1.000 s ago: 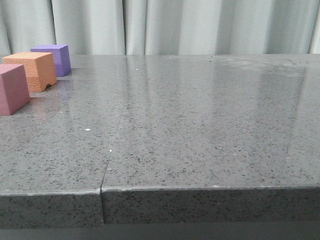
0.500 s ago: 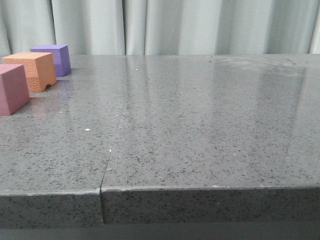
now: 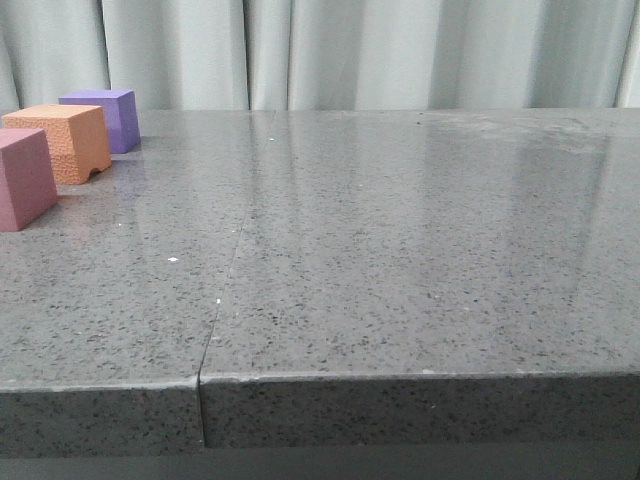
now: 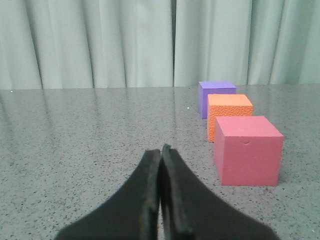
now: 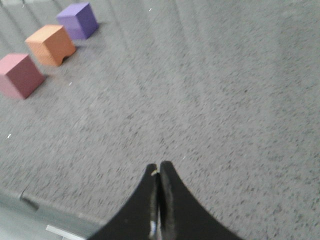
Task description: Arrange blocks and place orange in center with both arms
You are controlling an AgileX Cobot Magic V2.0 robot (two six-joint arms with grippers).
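Three cubes stand in a row at the far left of the grey table [image 3: 400,250]: a purple block [image 3: 102,118] farthest back, the orange block [image 3: 62,142] with an arched notch in the middle, and a pink block [image 3: 24,178] nearest. All three show in the left wrist view, purple [image 4: 216,96], orange [image 4: 229,115] and pink [image 4: 248,150], and in the right wrist view, purple [image 5: 78,20], orange [image 5: 51,45] and pink [image 5: 20,75]. My left gripper [image 4: 161,149] is shut and empty, short of the pink block. My right gripper [image 5: 159,166] is shut and empty, far from the blocks. Neither arm shows in the front view.
A seam [image 3: 225,290] runs through the speckled stone tabletop from the front edge toward the back. Pale curtains [image 3: 350,50] hang behind the table. The table's front edge [image 3: 400,378] is near the camera.
The front view has shifted very slightly; the blocks stand in the same row. No gripper enters the front view.
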